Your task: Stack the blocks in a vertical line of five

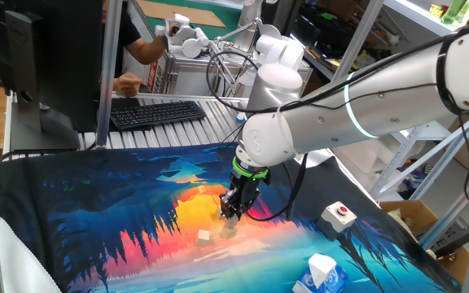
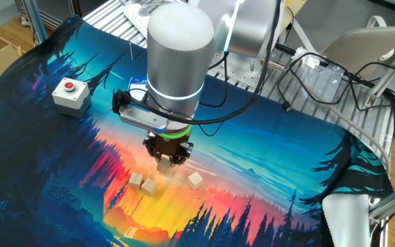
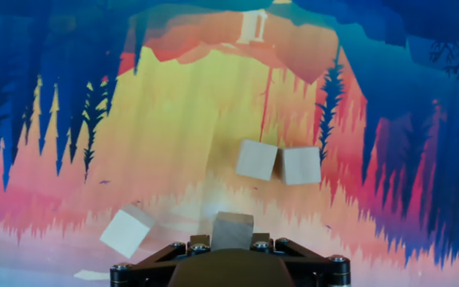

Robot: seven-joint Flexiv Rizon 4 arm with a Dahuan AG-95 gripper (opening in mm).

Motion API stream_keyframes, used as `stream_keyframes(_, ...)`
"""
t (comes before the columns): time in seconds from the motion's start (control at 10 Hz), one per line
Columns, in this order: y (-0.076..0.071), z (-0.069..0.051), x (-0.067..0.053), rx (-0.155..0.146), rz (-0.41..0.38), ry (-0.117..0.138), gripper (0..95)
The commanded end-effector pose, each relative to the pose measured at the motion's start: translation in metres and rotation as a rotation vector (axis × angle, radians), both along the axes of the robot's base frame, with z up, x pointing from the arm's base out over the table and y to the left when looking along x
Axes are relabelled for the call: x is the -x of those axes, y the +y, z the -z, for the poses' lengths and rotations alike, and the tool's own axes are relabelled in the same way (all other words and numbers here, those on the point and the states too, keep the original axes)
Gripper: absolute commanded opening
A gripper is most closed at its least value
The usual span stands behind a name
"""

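1. Four blocks seen in the hand view, left to right, placed against the pincer: lone block up-left of it on the mat, tilted; held block just above it; block pair further up and right, touching side by side.
2. Three loose cubes confirmed in the other fixed view: pair below-left of the pincer, single block below-right. Stack seemingly begun.
3. Pincer seemingly clamped on one cube, judging from the hand view; contact itself hidden by the housing. Fifth block seemingly beneath the held one.
4. Handling, as judgement: plain wood, so light, stiff, not fragile; flat faces moderately grippy, yet easily nudged or toppled once stacked. Best taken on two opposite flat faces, square-on, near mid-height; twisted cube needs wrist rotation first.
5. Writing: none legible on cubes, mat, red-button box far left of the pincer, or tissue pack. Keyboard legends too small to read.
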State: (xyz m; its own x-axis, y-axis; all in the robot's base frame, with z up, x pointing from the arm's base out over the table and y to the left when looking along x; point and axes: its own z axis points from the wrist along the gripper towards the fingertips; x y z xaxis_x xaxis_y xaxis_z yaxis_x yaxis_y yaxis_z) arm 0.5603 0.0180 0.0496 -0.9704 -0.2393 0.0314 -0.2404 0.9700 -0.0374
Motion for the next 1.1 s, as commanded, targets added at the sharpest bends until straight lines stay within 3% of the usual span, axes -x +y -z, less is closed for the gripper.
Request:
stream_keyframes(0.1,-0.0003,-0.0002,0.0004,0.001,0.0,0.001,0.0)
stream_keyframes(1.1,0.0011,0.0056,0.0073,0.002,0.023,0.002,0.0)
